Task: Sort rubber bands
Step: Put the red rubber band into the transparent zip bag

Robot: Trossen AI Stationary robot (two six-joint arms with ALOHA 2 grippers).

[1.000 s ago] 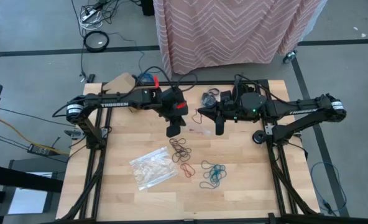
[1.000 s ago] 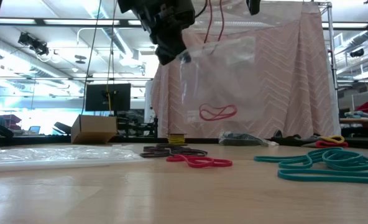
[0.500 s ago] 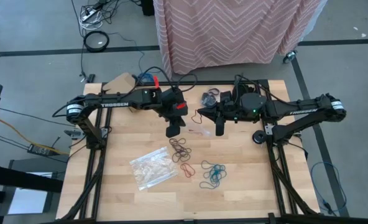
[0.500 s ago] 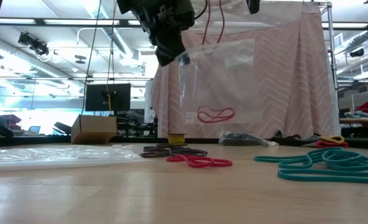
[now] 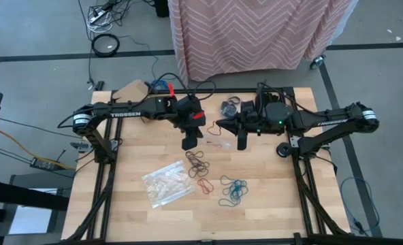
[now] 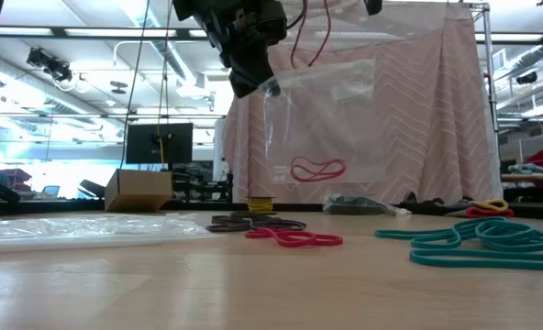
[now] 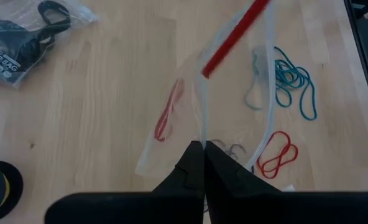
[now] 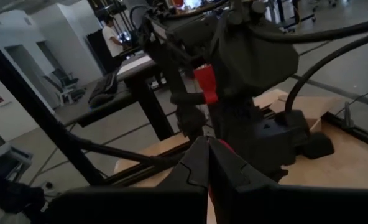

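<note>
Rubber bands lie in heaps on the table (image 5: pixel 269 211): brown ones (image 5: pixel 197 162), red ones (image 5: pixel 205 185) and teal ones (image 5: pixel 233 190). One red band (image 6: pixel 318 169) sits inside a clear bag (image 6: pixel 322 119) hanging in the air. The left gripper (image 5: pixel 190 143) pinches the bag's edge with closed fingers; the right gripper (image 5: pixel 242 143) is closed too, well above it.

Brown rubber bands (image 5: pixel 197 162), red rubber bands (image 5: pixel 204 184) and teal rubber bands (image 5: pixel 233 190) lie in separate flat clusters on the wood.
</note>
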